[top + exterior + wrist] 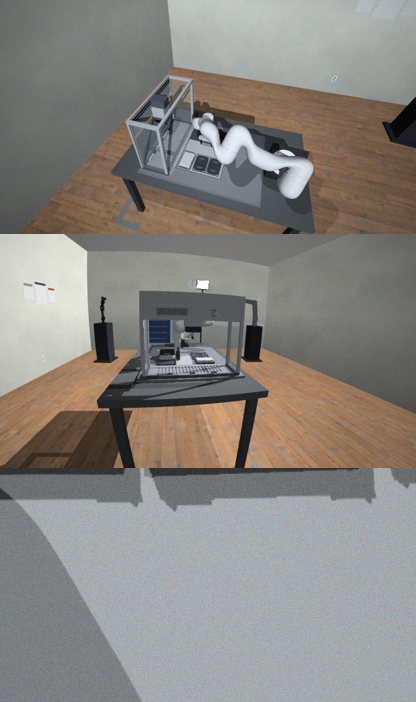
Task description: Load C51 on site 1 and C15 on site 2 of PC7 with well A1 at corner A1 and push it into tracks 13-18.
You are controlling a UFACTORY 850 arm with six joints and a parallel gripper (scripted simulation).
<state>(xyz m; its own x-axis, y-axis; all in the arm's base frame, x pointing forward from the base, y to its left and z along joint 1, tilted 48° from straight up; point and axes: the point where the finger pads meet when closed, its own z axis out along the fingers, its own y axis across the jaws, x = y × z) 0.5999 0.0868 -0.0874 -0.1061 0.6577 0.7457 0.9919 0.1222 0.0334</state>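
Instrument frame (pixel 144 344) on the dark table (pixel 186 395). White arm (pixel 180 330) reaches down behind it, between two groups of plates on the apron.

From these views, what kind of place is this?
Likely a lab automation test room. A glass-framed instrument with loading rails stands on a dark table, with three plates in a row of nests beside it. A white arm is mounted on the same table; the room has a wood floor.
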